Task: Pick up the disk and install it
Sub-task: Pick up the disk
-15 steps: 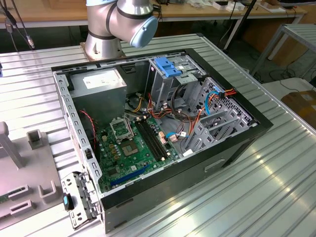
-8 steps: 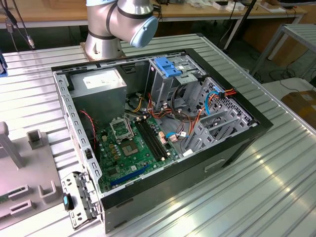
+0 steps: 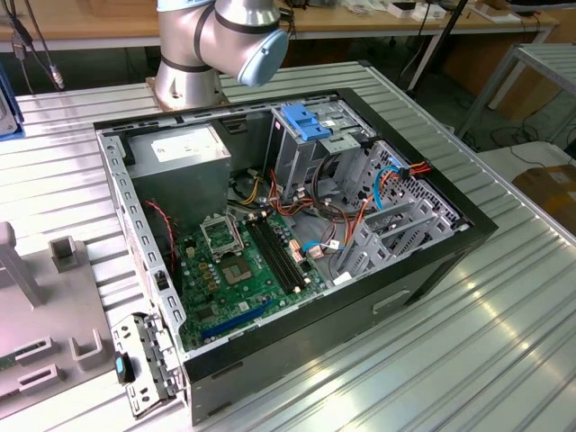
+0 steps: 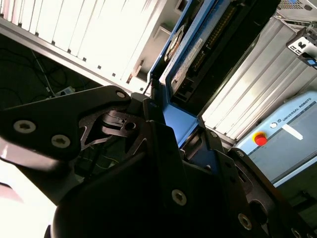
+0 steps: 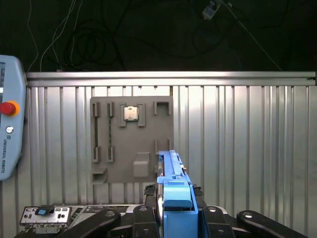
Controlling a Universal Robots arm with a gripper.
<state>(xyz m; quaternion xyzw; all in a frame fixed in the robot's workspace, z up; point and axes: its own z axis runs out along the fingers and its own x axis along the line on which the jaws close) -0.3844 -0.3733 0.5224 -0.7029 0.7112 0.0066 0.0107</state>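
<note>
- Gripping the disk by its blue side rails, the pincer is clamped on it in both wrist views, holding it edge-on above the ribbed counter.
- Pick-up looks done.
- Installing is not yet done. In the exterior view the open computer case lies with its drive cage at one o'clock from the motherboard.

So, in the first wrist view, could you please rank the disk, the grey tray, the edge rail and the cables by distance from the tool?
1. The disk, gripped in the tool.
2. The grey tray, on the table.
3. The edge rail, at the table's far side.
4. The cables, beyond the table.
</note>
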